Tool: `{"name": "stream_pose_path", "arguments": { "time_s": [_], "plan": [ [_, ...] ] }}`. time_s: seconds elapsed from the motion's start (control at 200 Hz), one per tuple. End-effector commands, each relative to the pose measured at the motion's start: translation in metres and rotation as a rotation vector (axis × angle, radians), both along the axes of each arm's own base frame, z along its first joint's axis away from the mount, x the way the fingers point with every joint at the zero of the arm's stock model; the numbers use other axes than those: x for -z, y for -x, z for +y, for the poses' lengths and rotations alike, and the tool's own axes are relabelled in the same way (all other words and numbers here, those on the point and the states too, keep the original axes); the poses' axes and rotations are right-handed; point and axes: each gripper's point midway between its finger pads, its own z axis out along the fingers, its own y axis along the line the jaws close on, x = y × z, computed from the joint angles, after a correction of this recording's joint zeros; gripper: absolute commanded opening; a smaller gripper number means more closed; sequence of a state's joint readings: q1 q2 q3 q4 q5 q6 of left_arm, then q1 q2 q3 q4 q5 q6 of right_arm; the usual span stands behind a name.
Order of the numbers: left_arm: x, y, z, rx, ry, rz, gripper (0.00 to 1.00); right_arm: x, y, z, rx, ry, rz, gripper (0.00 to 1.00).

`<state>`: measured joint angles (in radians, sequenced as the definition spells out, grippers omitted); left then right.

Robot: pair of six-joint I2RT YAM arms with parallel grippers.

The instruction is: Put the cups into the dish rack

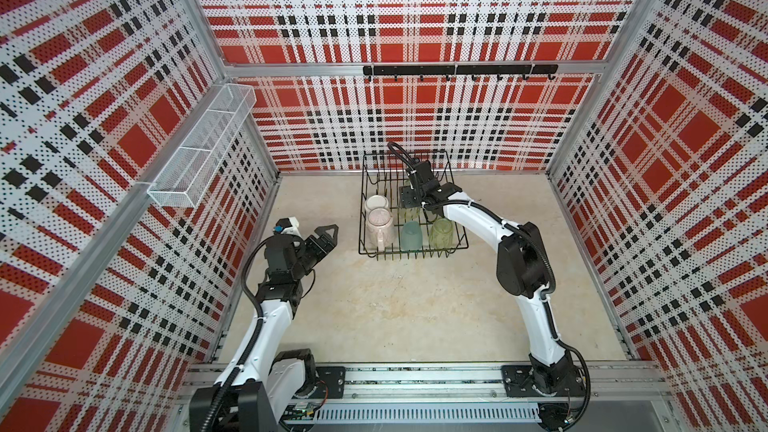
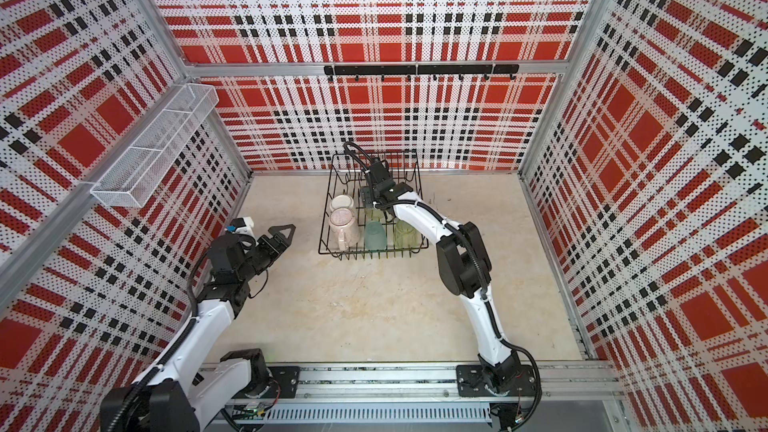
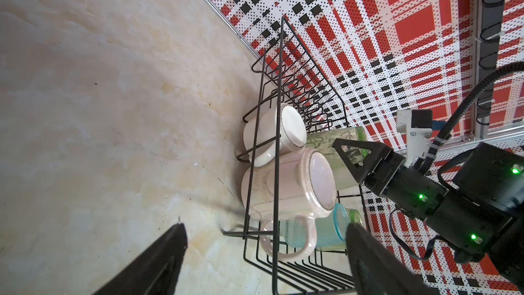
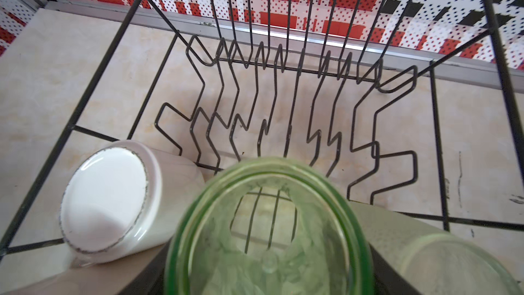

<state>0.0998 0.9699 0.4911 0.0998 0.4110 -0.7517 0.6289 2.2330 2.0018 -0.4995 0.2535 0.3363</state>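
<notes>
Your right gripper (image 1: 411, 203) is down inside the dish rack (image 1: 362, 209), which sits at the back middle of the table (image 1: 374, 305). Its fingers are pressed against both sides of an upside-down green tumbler (image 4: 269, 236), so it's clamped on that one. From the wrist view I honestly can't tell if the tumbler is resting on the wires or lifted a bit.

The rest of the cups are in the rack too. The white mug (image 1: 376, 203) and the pink mug (image 1: 380, 222) are bottoms-up along the left side, touching each other. The teal tumbler (image 1: 410, 234) and a second green tumbler (image 1: 441, 232) stand in the front row. A pale frosted tumbler (image 4: 442, 259) is just beside the one you've got.

Your left gripper (image 1: 324, 241) hangs over bare table left of the rack, fingers spread wide, nothing in them.
</notes>
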Motion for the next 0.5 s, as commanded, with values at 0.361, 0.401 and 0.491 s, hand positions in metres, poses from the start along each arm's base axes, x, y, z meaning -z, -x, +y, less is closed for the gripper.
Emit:
{"name": "stream_pose_path", "arguments": {
  "time_s": [0.361, 0.401, 0.491],
  "plan": [
    [0.001, 0.000, 0.001, 0.002, 0.006, -0.016, 0.91, -0.004, -0.005, 0.021, -0.040, 0.002, -0.021, 0.69],
    [0.001, 0.000, 0.001, 0.003, 0.007, -0.017, 0.91, -0.002, -0.005, 0.020, -0.039, 0.010, -0.017, 0.69],
    [0.002, 0.000, 0.001, 0.003, 0.010, -0.016, 0.91, 0.004, -0.005, 0.017, -0.032, 0.039, -0.011, 0.70]
  ]
}}
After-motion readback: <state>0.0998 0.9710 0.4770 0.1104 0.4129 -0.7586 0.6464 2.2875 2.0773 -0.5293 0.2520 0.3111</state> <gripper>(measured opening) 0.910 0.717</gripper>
